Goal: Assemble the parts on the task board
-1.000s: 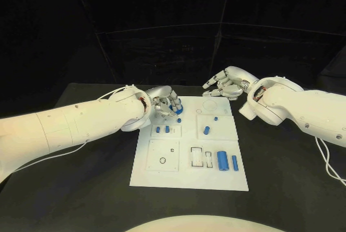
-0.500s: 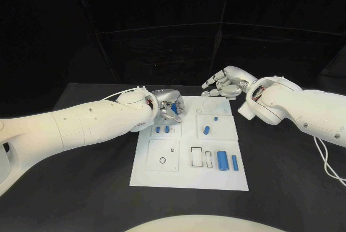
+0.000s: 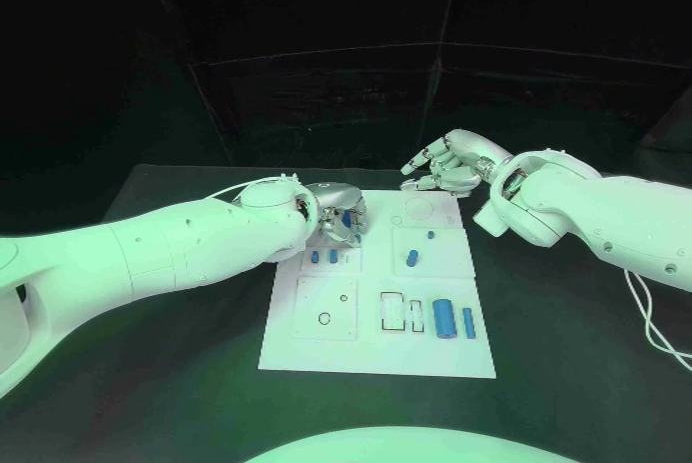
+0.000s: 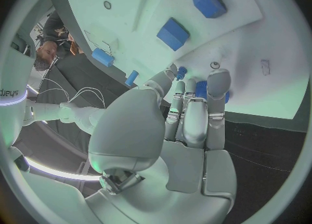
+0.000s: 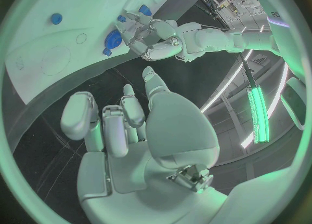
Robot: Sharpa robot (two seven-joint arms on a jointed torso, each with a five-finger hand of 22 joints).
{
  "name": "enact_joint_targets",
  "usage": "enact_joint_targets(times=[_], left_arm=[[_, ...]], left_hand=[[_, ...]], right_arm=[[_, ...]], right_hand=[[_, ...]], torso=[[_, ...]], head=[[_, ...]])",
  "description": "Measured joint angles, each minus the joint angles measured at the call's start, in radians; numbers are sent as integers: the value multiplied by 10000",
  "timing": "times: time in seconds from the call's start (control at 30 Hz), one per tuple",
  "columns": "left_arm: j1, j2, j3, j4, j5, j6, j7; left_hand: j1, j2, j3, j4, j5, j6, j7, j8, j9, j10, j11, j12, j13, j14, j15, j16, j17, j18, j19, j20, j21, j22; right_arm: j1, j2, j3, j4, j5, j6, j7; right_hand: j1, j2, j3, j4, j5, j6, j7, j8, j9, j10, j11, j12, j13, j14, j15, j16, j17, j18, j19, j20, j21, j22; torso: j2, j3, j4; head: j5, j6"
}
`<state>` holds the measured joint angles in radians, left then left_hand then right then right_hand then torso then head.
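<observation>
Hiding a blue part [image 4: 200, 88] among curled fingers, left hand [image 3: 338, 215]; right hand [image 3: 451, 166] loosely spread, holding nothing.

Left hand [image 3: 338, 219] over the task board's [image 3: 378, 358] far-left corner, right hand [image 3: 450, 166] seemingly just beyond it.

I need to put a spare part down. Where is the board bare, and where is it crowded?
The task board is bare along its near edge, below the large blue cylinder. Its far-left corner is crowded: the left hand hangs over the small blue parts.
</observation>
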<state>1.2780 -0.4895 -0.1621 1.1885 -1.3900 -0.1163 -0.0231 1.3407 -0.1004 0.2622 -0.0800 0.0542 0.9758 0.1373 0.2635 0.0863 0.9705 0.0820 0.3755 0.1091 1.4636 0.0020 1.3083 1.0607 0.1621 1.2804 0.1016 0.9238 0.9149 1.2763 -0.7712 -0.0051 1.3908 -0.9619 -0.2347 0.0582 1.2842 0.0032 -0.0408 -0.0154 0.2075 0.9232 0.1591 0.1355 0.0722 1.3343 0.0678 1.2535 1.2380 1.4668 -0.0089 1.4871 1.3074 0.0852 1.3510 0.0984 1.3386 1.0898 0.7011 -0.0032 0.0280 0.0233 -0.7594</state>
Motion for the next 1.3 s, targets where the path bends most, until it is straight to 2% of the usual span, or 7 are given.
enact_joint_targets(times=[0.1, 0.53, 0.6, 0.7, 0.97, 1.07, 1.3], left_arm=[[-13, 34, 0, -39, -63, 70, -12], [-22, 154, 19, -250, -166, 162, 1], [-22, 169, 24, -285, -170, 178, 3], [-22, 181, 28, -312, -171, 196, 3], [-23, 173, 33, -308, -176, 186, 35], [-59, 82, 28, -219, -161, 44, 108], [-122, -274, 22, 180, 69, -407, 379]], left_hand=[[49, 47, 0, 0, 0, 110, -31, -40, -20, 107, 1, 0, -44, 0, 0, 0, -27, 0, 70, 3, 58, 94], [35, 507, 392, 110, 0, 557, -86, -185, -120, 693, -107, -205, -269, 34, -35, 0, -73, 1, 137, -64, 337, 419], [35, 507, 462, 95, 0, 557, -86, -231, -135, 750, -107, -233, -303, 20, -49, 0, -87, 1, 138, -64, 337, 445], [35, 508, 519, 44, 0, 557, -87, -284, -154, 845, -117, -281, -330, -5, -73, 40, -99, -157, 141, -68, 386, 486], [133, 597, 1005, -109, -2, 753, -31, -556, -200, 1248, -136, -621, -440, 31, -108, 40, -203, -155, 171, -98, 500, 650], [133, 597, 1235, -154, -2, 754, -30, -746, -201, 1286, -106, -857, -452, 31, -108, 39, -237, -155, 171, -98, 570, 741], [63, 527, 1528, -247, -2, 788, 5, -898, -198, 1398, -37, -1172, -455, 31, -108, 85, -302, -155, 171, -98, 658, 839]], right_arm=[[0, 3, 0, -1, 0, 0, 4], [0, 26, 0, -6, 0, 0, 19], [0, 29, 0, -7, 0, 0, 21], [0, 30, 0, -7, 0, 0, 22], [0, 35, 0, -8, 0, 0, 24], [0, 39, 0, -11, 0, 0, 25], [0, 42, 0, -25, 0, 0, 34]], right_hand=[[0, 0, 0, 0, 0, 0, 0, 0, 0, 0, 0, 0, 0, 0, 0, 0, 0, 0, 0, 0, 0, 0], [0, 0, 0, 0, -1, 0, 0, 0, 0, 0, 0, 0, 0, 0, 0, 0, -1, 0, 0, 0, 0, 1], [0, 0, 0, 0, -1, 0, 0, 0, 0, 0, 0, 0, 1, 0, 0, 0, -1, 0, 0, 0, 1, 1], [17, 17, 0, 0, -1, 0, 0, 0, 0, 0, 0, 0, 1, 0, 0, 0, -1, 0, 0, 0, 0, 1], [52, 52, 0, 0, -2, 0, 0, 0, 0, 0, 0, 0, 1, 0, 0, 0, -1, -1, 0, 0, 0, 1], [52, 52, 0, 0, -2, 0, 0, 0, 0, 0, 0, 0, 1, 0, 0, 0, -1, 0, 0, 0, 1, 1], [52, 52, 0, 0, -2, 0, 0, 0, 0, 0, 0, 0, 1, 0, 0, 0, -1, 0, 0, 0, 1, 2]], torso=[[0, 1, 1], [-2, 4, 8], [-3, 4, 8], [-3, 4, 8], [-4, 3, 8], [-5, 0, 8], [-6, 0, 10]], head=[[-5, -1], [-16, -26], [-16, -29], [-12, -31], [-7, -20], [-18, -5], [-30, 13]])
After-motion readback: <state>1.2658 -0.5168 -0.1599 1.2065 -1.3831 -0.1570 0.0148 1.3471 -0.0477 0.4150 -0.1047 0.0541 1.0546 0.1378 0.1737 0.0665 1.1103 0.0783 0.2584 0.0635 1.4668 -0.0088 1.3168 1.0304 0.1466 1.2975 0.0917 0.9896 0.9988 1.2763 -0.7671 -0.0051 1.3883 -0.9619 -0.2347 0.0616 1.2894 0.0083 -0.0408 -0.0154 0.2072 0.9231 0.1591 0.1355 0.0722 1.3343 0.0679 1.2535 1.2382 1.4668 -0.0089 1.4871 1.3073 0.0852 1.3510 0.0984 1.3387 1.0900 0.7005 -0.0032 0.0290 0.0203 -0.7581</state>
